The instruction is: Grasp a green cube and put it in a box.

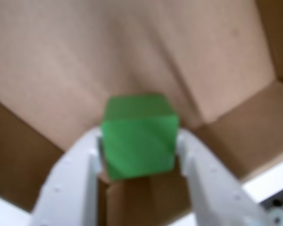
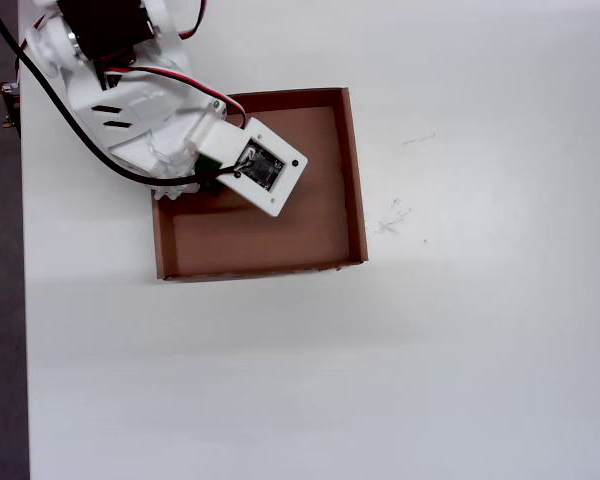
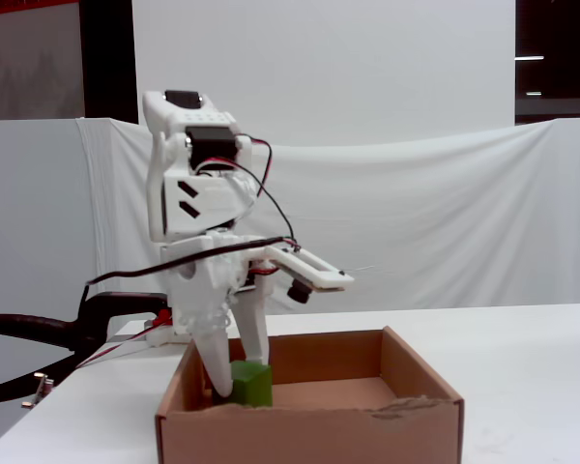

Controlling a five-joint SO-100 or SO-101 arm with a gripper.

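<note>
Nearest the wrist camera, the hand (image 1: 139,155) is clamped on the green cube (image 1: 139,141), one white finger (image 1: 82,174) pressing its left face and the other its right. The cube looks small, rigid and light, with plain matte faces that should not slip; holding it across two opposite flat faces, as here, seems the surest grip, and nothing about it looks fragile.

Beyond the cube lies the brown floor of the box (image 1: 132,56). In the fixed view the cube (image 3: 252,383) sits low inside the box (image 3: 309,430), at or just above the floor near the left wall; contact cannot be judged. From overhead, the arm enters from about 10 o'clock and covers the box's (image 2: 352,170) upper-left corner; the cube is hidden there.

The white surface (image 2: 380,380) spreads beyond. No brand, label or readable writing shows anywhere.
</note>
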